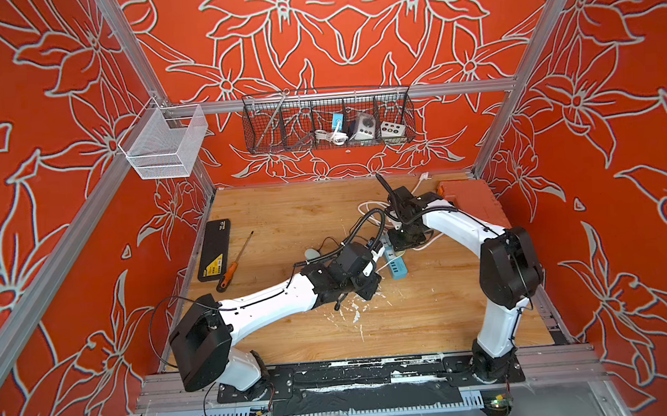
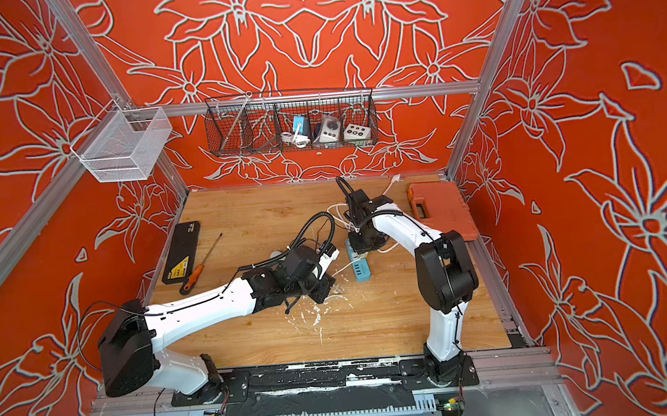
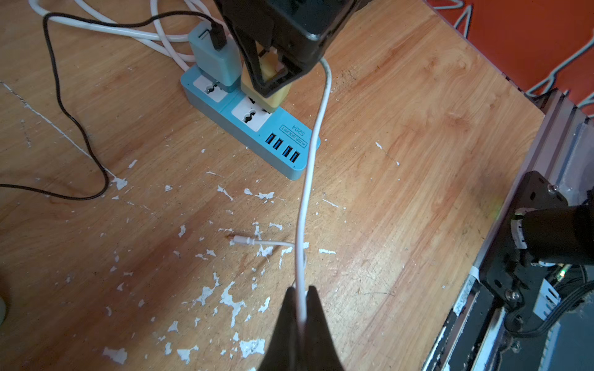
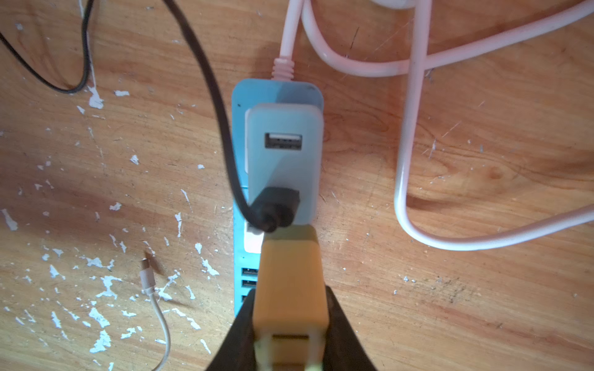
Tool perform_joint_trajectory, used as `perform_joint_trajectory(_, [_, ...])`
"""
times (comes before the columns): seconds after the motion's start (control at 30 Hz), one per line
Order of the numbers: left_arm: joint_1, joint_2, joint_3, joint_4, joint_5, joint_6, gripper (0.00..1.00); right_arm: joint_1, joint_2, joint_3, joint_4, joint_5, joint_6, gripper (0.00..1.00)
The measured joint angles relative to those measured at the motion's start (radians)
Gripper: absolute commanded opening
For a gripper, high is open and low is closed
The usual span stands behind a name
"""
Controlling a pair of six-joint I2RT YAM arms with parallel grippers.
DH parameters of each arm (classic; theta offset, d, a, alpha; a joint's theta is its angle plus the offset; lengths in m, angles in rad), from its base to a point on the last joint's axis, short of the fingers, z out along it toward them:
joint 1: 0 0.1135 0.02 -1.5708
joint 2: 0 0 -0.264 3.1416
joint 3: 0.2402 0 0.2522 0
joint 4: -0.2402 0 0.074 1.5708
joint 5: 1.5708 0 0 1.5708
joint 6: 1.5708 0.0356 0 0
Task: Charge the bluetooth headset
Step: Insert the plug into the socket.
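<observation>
Checking the wire basket point(image 1: 270, 129), I see a white lead point(image 1: 333, 136) and adapters point(image 1: 392, 128). The power strip point(image 3: 257, 128) reads "4USB SOCKET S204". My left fingers point(image 3: 284, 324) pinch the white cable point(image 3: 313, 144); my right fingers point(image 4: 236, 340) clamp the yellow charger point(image 4: 291, 282) on that strip.

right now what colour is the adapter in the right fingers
A yellow boxy plastic adapter, best in the right wrist view.

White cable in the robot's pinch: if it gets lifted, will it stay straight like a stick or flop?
Probably flop: the white cable bends between the yellow charger and the left gripper, and its plug end trails off sideways. It looks thin, so likely very light. Being smooth, it might slip through the pinch if tugged.
</observation>
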Motion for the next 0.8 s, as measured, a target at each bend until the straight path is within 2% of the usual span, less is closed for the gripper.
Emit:
perform_joint_trajectory(0.33, [0.000, 0.004, 0.000, 0.000, 0.010, 0.000, 0.00, -0.001, 0.014, -0.017, 0.005, 0.000, 0.007, 0.15])
perform_joint_trajectory(0.8, [0.002, 0.056, 0.000, -0.008, 0.010, -0.005, 0.00, 0.008, 0.075, 0.043, -0.039, 0.018, 0.022, 0.15])
